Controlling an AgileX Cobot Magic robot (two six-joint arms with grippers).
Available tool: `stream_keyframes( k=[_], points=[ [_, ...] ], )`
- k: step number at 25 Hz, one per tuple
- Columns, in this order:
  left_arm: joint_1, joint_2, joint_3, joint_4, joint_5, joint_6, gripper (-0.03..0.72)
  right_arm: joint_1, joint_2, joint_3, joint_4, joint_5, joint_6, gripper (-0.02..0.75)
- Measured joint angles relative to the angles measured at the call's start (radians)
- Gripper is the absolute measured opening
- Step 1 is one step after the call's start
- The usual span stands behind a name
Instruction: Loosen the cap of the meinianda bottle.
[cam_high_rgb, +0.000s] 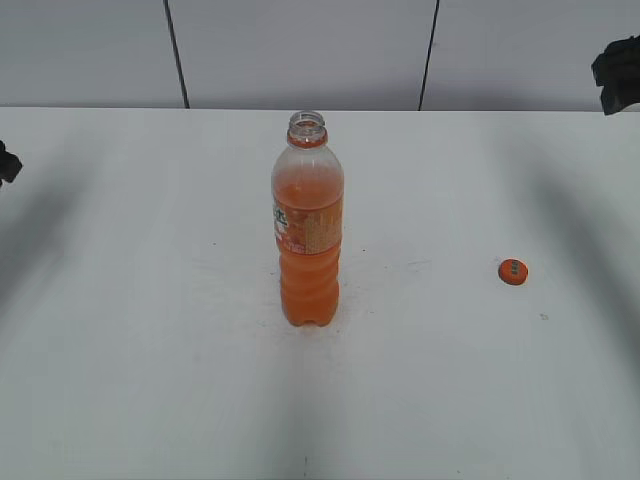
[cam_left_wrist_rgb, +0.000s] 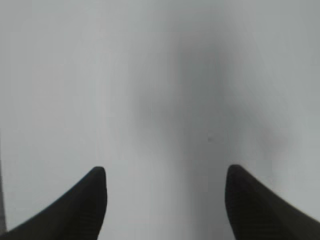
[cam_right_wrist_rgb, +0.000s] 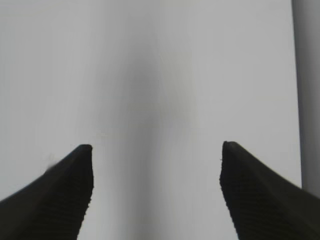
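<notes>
The meinianda bottle stands upright in the middle of the white table, part full of orange drink, its mouth bare with no cap on it. The orange cap lies flat on the table to the bottle's right, well apart from it. My left gripper is open and empty over bare table; only a dark tip of it shows at the exterior view's left edge. My right gripper is open and empty over bare table; part of it shows at the upper right edge. Both are far from the bottle.
The white table reaches to a grey panelled wall at the back. Soft arm shadows fall on the table at left and right. A table edge shows at the right of the right wrist view.
</notes>
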Motion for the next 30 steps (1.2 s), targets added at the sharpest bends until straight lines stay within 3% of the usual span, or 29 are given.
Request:
stream_keyframes(
  k=[2, 4, 8, 13, 21, 30],
  points=[
    [0.000, 0.000, -0.060, -0.144, 0.128, 0.104, 0.455, -0.001, 0.000, -0.055, 0.092, 0.131, -0.081, 0.592],
    [-0.002, -0.011, -0.117, -0.218, 0.242, 0.157, 0.455, -0.001, 0.000, -0.122, 0.216, 0.265, -0.162, 0.592],
    [-0.002, -0.086, -0.213, -0.258, 0.446, 0.182, 0.455, -0.001, -0.021, -0.228, 0.321, 0.444, -0.219, 0.592],
    [-0.002, -0.269, -0.215, -0.275, 0.515, 0.185, 0.455, -0.001, -0.162, -0.221, 0.330, 0.472, -0.226, 0.592],
    [-0.002, -0.674, 0.015, -0.308, 0.507, 0.188, 0.454, -0.001, -0.583, 0.126, 0.331, 0.470, -0.228, 0.592],
    [-0.002, -1.075, 0.365, -0.386, 0.386, 0.189, 0.454, -0.001, -1.024, 0.560, 0.276, 0.342, -0.228, 0.592]
  ],
)
